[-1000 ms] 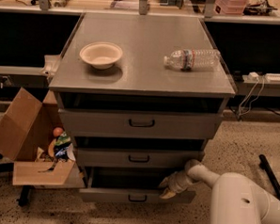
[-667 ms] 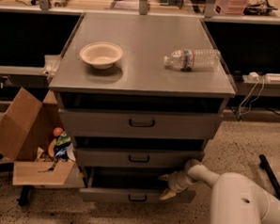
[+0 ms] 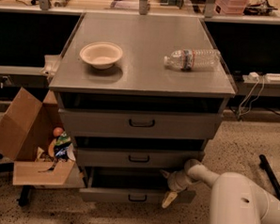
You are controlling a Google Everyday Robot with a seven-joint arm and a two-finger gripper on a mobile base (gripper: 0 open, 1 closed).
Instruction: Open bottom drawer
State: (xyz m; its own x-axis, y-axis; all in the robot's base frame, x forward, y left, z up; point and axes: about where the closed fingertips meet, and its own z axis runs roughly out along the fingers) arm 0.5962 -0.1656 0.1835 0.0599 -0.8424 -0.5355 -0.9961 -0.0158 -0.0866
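Note:
The grey cabinet point(image 3: 141, 81) has three drawers. The bottom drawer point(image 3: 112, 195), the lowest one with a shallow front and a small dark pull handle point(image 3: 137, 197), stands pulled out a little, and its dark inside shows behind the front. My gripper point(image 3: 168, 187) is at the right part of that drawer's front, to the right of the handle. It is open. One pale finger point(image 3: 169, 199) hangs in front of the panel and the other sits above its top edge. My white arm point(image 3: 238, 208) comes in from the lower right.
A cream bowl point(image 3: 101, 54) and a lying plastic bottle point(image 3: 192, 59) rest on the cabinet top. An open cardboard box point(image 3: 30, 146) with clutter stands on the floor at the left, close to the drawers. A dark bar point(image 3: 273, 180) lies at the right. A workbench runs behind.
My gripper has opened wider at the bottom drawer's front. The drawer stays pulled out about the same amount.

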